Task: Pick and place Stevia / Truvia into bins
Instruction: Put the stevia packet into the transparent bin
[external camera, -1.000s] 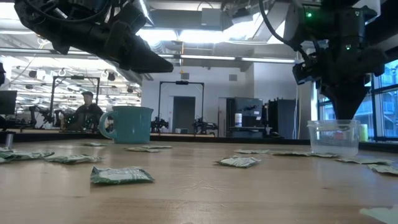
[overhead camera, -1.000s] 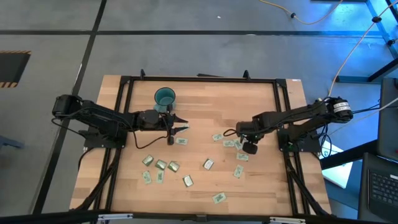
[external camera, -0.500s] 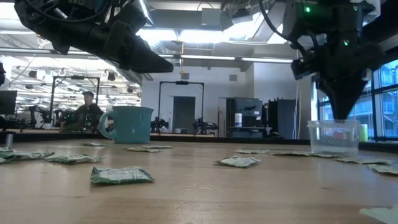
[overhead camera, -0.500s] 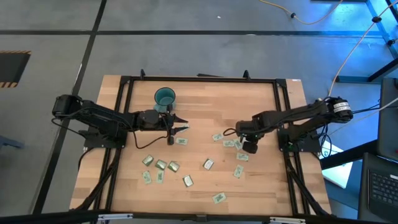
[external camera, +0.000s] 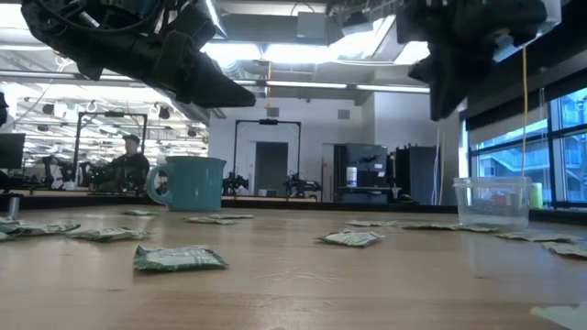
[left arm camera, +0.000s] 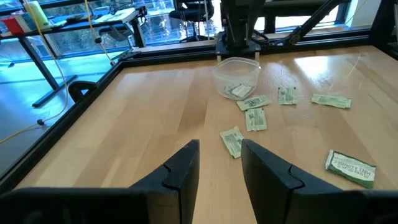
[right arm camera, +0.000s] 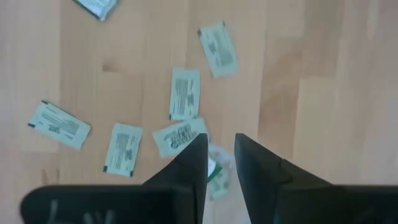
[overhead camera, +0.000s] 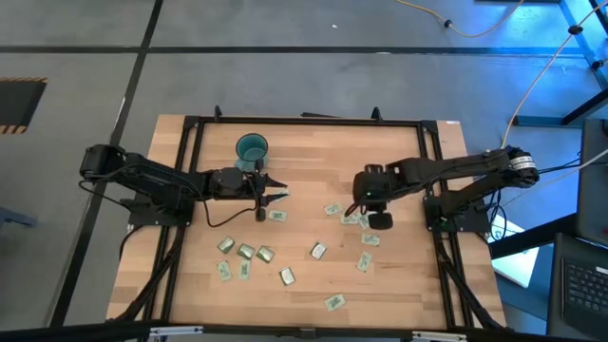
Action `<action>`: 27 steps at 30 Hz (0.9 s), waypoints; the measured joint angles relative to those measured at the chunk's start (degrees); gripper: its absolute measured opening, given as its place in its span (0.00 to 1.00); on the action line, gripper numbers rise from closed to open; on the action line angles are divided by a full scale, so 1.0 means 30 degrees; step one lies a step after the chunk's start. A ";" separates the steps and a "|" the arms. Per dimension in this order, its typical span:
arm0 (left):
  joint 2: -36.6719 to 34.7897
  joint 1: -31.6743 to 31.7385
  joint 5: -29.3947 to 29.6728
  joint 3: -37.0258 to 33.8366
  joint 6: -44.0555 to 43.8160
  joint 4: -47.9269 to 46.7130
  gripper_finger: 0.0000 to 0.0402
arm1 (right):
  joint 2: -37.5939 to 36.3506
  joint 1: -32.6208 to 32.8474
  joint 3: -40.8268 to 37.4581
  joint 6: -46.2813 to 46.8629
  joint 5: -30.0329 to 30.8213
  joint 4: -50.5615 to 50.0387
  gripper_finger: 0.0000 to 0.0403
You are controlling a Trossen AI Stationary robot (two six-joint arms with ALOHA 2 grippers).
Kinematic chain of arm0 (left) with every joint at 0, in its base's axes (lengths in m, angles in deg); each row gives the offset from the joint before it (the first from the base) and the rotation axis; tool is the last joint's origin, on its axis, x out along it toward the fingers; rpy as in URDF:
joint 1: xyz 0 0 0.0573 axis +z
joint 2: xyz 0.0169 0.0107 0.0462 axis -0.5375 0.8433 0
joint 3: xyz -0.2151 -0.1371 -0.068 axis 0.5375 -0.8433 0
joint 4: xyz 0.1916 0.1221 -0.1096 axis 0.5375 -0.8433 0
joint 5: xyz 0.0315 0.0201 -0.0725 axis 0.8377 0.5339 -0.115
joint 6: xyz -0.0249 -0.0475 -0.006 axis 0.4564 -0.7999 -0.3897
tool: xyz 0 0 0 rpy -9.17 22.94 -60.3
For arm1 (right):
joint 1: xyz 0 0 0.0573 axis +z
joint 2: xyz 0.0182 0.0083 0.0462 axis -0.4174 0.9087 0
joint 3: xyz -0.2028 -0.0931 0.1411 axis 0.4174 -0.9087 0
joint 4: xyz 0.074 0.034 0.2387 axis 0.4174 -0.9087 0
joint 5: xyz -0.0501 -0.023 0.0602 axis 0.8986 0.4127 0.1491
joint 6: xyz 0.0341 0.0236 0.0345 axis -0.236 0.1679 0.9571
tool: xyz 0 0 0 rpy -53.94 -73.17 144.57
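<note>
Many small green-and-white and olive-tan sachets (overhead camera: pixel 317 251) lie flat across the wooden table. A teal cup (overhead camera: pixel 252 148) stands near the far edge, and a clear plastic cup (overhead camera: pixel 380 221) with sachets in it stands right of centre. My left gripper (overhead camera: pixel 278 197) hovers open just right of the teal cup, well above the table (left arm camera: pixel 219 149). My right gripper (overhead camera: pixel 365 198) hangs open and empty, pointing down, high above sachets beside the clear cup (right arm camera: pixel 220 146). The clear cup's rim (right arm camera: pixel 214 171) shows just behind its fingers.
A black frame (overhead camera: pixel 304 122) runs around the table. Loose sachets cluster left of the clear cup (left arm camera: pixel 249 102) and along the near left (overhead camera: pixel 246 252). Bare wood lies between the two cups (overhead camera: pixel 313 161). A person sits in the room beyond the table (external camera: pixel 128 160).
My right gripper has risen from just over the clear cup and moved toward the table's far edge and a little left; in the low view it has lifted clear of the cup. The left arm and the sachets have kept still.
</note>
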 joint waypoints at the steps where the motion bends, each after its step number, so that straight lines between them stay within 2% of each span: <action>1: 0.0000 0.0007 0.0000 0.0000 0.0000 0.0000 0.28 | 0.0027 -0.0004 0.0108 -0.0355 0.0000 0.0108 0.21; 6: 0.0000 0.0002 0.0002 0.0000 -0.0002 -0.0003 0.28 | 0.0788 0.0003 0.0364 -0.1899 0.0000 0.0208 0.21; 16: 0.0000 0.0007 0.0007 0.0000 -0.0002 -0.0022 0.28 | 0.4005 0.0003 0.0371 -0.3334 -0.0033 0.0186 0.21; 27: 0.0000 0.0007 0.0007 0.0000 0.0000 -0.0036 0.28 | 0.6847 0.0003 0.0371 -0.3457 -0.0080 0.0160 0.21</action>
